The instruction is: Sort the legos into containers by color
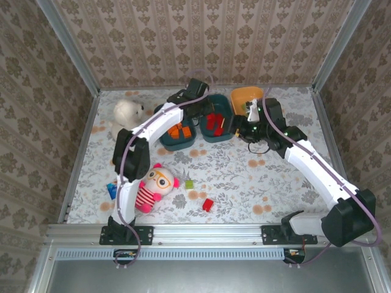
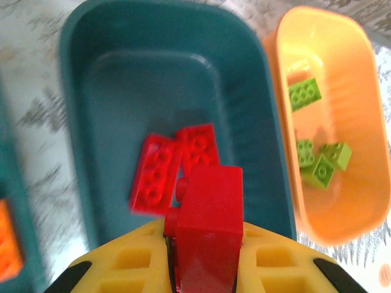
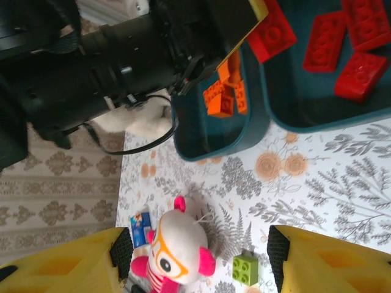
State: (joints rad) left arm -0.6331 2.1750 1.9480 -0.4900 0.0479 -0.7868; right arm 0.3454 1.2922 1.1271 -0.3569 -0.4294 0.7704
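While the left gripper (image 2: pixel 204 259) is clamped on a red brick (image 2: pixel 209 213), treat that grip as the reference for the drop. The brick juts forward from between the yellow fingers (image 2: pixel 137 259). Its long axis appears to run out along the jaws toward the bin, though foreshortening in the left wrist view makes this uncertain.

Directly beyond the brick lies the middle teal bin (image 2: pixel 91 91). The brick hangs over the bin's near end, close to the near wall, with two red bricks (image 2: pixel 156 174) on the floor just ahead. You should judge the release as safe only if the brick clears that wall.

To the right, touching or just beside the teal bin, stands the orange bin (image 2: pixel 342 73), which holds several lime green bricks (image 2: pixel 304 94). On the other side, the second teal bin (image 3: pixel 201 134) holds the orange bricks (image 3: pixel 223 91).

The right gripper (image 3: pixel 195 268) stands open and holds nothing. A loose green brick (image 1: pixel 189 183) and a loose red brick (image 1: pixel 208 204) lie on the table (image 1: pixel 275 183), near the pink doll (image 1: pixel 156 183). Assign these to the free right arm.
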